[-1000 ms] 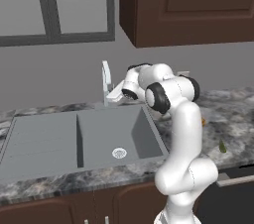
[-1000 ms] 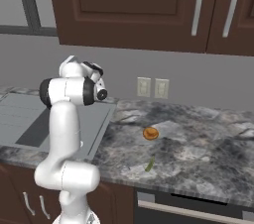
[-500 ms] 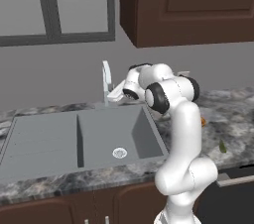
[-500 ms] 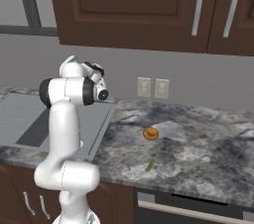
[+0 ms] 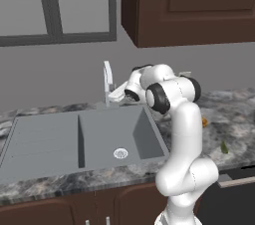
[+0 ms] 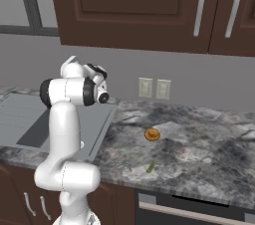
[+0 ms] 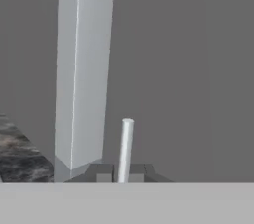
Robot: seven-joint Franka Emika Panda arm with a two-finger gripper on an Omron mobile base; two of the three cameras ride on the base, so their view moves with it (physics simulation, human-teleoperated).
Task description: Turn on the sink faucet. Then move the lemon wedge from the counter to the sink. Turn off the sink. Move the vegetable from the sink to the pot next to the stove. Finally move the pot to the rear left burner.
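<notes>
Gripper (image 7: 120, 177) shut at sink faucet (image 5: 107, 82) lever (image 7: 125, 148).

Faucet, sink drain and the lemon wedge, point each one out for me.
faucet (image 5: 106, 82): left base view, on its upright stem.
sink drain (image 5: 120, 153): left base view, centre of the round strainer.
lemon wedge (image 6: 151, 166): right base view, mid-wedge.

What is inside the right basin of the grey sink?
In the right basin of the grey two-basin sink, a round silver drain shows on bare floor. No water or food is visible. The white arm covers the rim's right corner.
</notes>
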